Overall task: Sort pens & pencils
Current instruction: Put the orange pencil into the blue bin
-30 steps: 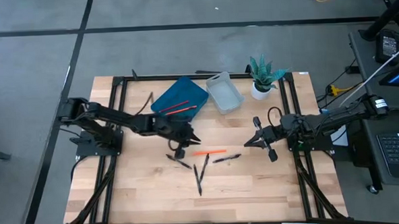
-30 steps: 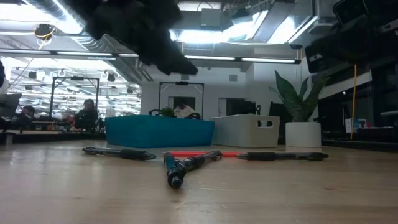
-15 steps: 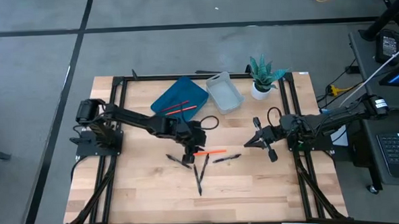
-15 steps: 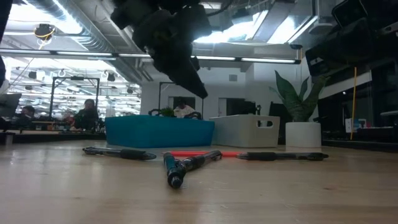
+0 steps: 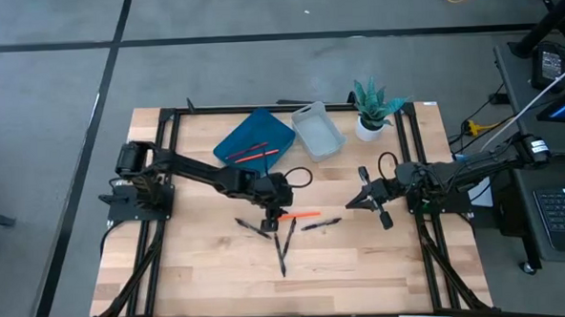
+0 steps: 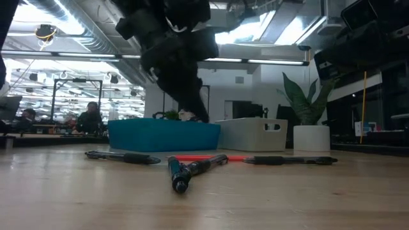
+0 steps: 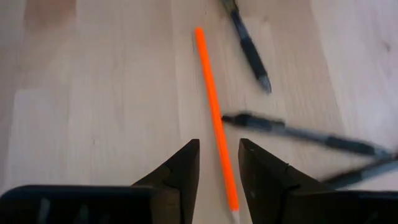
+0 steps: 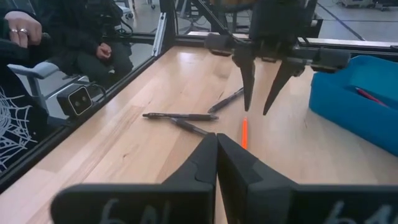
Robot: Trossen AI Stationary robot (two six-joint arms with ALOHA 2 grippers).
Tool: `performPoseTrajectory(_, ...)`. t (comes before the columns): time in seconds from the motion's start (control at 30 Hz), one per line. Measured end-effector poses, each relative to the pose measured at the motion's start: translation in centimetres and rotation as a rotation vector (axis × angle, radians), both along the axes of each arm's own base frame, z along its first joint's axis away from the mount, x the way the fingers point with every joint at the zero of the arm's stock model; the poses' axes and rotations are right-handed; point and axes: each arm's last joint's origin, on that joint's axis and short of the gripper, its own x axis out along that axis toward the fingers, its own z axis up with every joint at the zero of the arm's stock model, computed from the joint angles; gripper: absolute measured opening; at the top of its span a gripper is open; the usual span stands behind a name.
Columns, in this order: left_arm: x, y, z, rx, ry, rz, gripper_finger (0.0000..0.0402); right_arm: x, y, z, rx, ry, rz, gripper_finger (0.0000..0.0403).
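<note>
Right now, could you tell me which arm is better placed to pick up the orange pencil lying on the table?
Left. The left gripper hangs open right over the orange pencil, fingers either side of it; the right gripper waits shut, off to the side.

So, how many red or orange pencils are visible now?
3 pencils: two in the blue tray, one orange pencil on the table below the left tool. Others may be hidden.

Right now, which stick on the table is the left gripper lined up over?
The orange pencil. It lies between the open fingers of the left gripper, while the black pens lie off to the side.
</note>
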Motion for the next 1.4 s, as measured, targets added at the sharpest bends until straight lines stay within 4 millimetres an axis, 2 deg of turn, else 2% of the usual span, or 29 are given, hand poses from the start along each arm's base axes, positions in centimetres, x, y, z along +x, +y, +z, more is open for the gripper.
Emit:
performPoseTrajectory(0.8, 0.9, -1.3, -5.6, -0.040, 0.149, 0.055, 0.0106, 0.0, 0.0, 0.0, -0.003, 0.004, 0.001, 0.0012)
performPoseTrajectory(0.97, 1.0, -1.3, -5.6, -0.043, 0.148, 0.054, 0.0106, 0.0, 0.0, 0.0, -0.003, 0.004, 0.001, 0.0012)
performPoseTrajectory(1.27, 2.7, -1.1, -4.2, -0.025, 0.100, 0.011, 0.0106, 0.0, 0.0, 0.0, -0.001, 0.004, 0.000, 0.0012)
performPoseTrajectory(1.4, 3.7, -0.7, -5.0, -0.041, 0.119, 0.009, 0.0105, 0.0, 0.0, 0.0, 0.000, 0.005, 0.001, 0.0012)
